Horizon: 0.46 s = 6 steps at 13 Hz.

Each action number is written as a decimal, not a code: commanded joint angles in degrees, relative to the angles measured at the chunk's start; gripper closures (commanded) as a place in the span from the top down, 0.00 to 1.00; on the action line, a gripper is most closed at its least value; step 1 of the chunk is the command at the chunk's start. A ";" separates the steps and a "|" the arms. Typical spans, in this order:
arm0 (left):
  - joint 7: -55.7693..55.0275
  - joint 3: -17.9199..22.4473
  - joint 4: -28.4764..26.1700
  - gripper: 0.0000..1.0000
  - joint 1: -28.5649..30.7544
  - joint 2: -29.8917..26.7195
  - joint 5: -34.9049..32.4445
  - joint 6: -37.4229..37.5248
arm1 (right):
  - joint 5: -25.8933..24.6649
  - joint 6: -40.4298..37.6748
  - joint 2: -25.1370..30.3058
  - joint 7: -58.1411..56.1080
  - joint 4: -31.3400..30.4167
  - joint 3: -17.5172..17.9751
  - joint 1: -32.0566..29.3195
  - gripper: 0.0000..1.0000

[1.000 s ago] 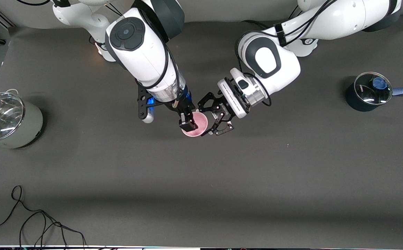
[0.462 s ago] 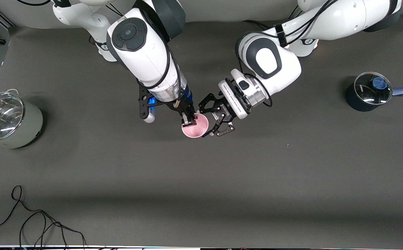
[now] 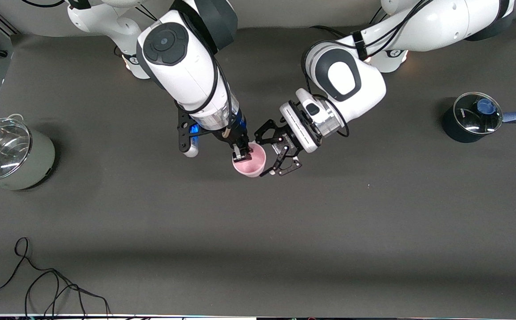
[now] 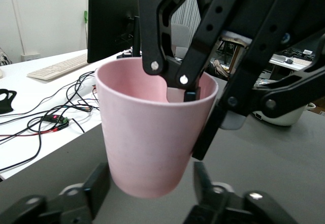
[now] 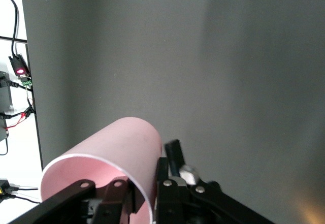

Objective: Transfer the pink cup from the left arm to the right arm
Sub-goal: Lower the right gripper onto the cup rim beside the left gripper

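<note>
The cup (image 3: pixel 250 165) hangs upright in the air over the middle of the table (image 3: pixel 284 231), mouth up, with both grippers at it. In the left wrist view the cup (image 4: pixel 152 137) shows its full pink wall and open rim.

The right gripper (image 3: pixel 242 153) comes down onto the cup's rim from above. Its jaws are clamped on the rim wall, one finger inside the cup and one outside; the right wrist view shows the cup (image 5: pixel 109 163) pinched at the rim by the right gripper (image 5: pixel 147 193). In the left wrist view this same gripper appears at the cup's rim, with one finger tip dipping inside the mouth.

The left gripper (image 3: pixel 272 155) sits beside the cup on the side toward the left arm's end of the table. Its linkage fingers (image 4: pixel 99 183) flank the cup's lower wall, partly spread. Small gaps show between them and the cup, so they appear to have let go, though contact on the hidden side I cannot tell.

Well apart from the cup, a grey-green pot (image 3: pixel 13 155) with a glass lid stands toward the right arm's end of the table. A dark saucepan (image 3: pixel 471 118) with a blue handle stands toward the left arm's end. A black cable (image 3: pixel 49 284) lies on the table edge nearest the front camera.
</note>
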State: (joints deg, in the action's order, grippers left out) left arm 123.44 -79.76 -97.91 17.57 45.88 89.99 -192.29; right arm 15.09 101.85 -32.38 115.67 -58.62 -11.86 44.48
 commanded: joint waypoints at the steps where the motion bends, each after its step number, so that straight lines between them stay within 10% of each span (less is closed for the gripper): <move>1: 0.31 0.04 0.00 0.91 -0.17 -1.23 1.59 -0.89 | 0.03 0.01 -0.40 0.26 1.14 -0.70 0.17 0.00; 6: -0.21 0.13 -0.34 0.99 1.23 -0.97 2.03 -0.80 | 0.03 -0.07 -0.40 0.17 1.23 -0.62 0.08 0.00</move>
State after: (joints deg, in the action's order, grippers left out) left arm 123.15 -79.68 -97.92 17.74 45.88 90.49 -192.41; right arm 15.08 101.87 -32.38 115.67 -58.54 -12.20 44.42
